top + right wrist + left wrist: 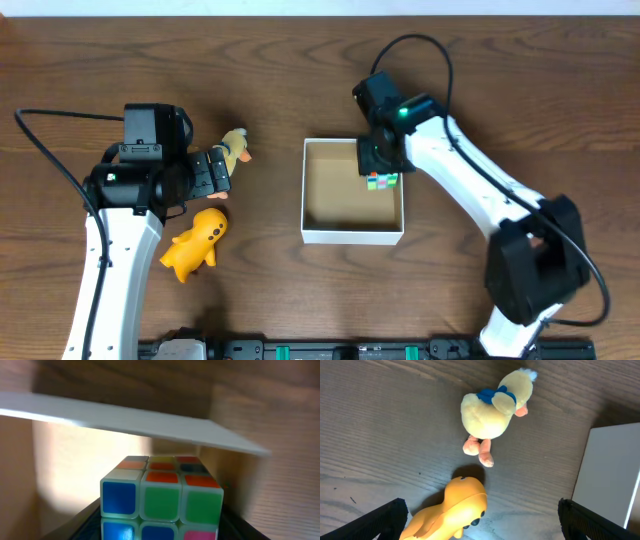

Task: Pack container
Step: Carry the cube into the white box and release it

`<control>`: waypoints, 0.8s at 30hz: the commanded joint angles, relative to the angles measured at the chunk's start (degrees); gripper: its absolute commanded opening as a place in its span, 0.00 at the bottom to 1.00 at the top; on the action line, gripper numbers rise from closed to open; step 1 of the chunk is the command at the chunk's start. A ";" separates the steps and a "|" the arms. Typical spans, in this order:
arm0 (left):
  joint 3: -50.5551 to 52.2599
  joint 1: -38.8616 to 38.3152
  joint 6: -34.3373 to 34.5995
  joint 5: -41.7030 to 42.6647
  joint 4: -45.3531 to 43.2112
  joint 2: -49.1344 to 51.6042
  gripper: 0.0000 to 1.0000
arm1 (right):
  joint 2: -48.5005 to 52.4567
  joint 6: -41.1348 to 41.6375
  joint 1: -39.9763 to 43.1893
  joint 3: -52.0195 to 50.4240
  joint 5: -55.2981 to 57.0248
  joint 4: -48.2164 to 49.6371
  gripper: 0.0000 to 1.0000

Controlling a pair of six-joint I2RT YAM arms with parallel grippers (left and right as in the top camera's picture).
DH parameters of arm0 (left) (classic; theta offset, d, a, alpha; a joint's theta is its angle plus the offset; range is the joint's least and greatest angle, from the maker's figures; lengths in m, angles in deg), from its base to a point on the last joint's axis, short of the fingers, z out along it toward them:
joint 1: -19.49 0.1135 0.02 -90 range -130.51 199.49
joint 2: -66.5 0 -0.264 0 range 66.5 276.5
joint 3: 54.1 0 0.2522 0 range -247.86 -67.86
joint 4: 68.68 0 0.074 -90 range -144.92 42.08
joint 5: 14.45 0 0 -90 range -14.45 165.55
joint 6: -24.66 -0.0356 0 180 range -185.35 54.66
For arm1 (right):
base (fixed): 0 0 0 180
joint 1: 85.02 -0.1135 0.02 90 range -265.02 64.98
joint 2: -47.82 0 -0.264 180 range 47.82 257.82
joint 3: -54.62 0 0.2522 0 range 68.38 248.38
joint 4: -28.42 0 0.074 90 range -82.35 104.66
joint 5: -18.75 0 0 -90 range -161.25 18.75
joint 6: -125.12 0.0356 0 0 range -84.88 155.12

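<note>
The container is a square white box with a brown inside, at the table's middle. My right gripper is shut on a Rubik's cube and holds it inside the box at its back right corner. In the right wrist view the cube sits between my fingers, with the white wall just beyond it. My left gripper is open and empty, between a pale yellow plush duck and a yellow-orange rubber toy. In the left wrist view the open jaws straddle the rubber toy's head; the duck lies ahead.
The box's white outer wall shows at the right of the left wrist view. A black rail runs along the table's front edge. Both toys lie on the wood left of the box.
</note>
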 commanded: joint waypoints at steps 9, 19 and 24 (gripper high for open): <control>-1.01 -0.13 -0.52 -0.09 0.20 0.28 0.98 | -0.92 -0.39 -0.26 0.26 0.37 2.47 0.03; -1.01 -0.13 -0.52 -0.09 0.17 0.28 0.98 | -0.37 1.79 -0.31 0.26 2.49 4.83 0.05; -1.01 -0.13 -0.52 -0.09 0.17 0.28 0.98 | 0.52 2.86 -0.31 0.17 2.47 4.39 0.09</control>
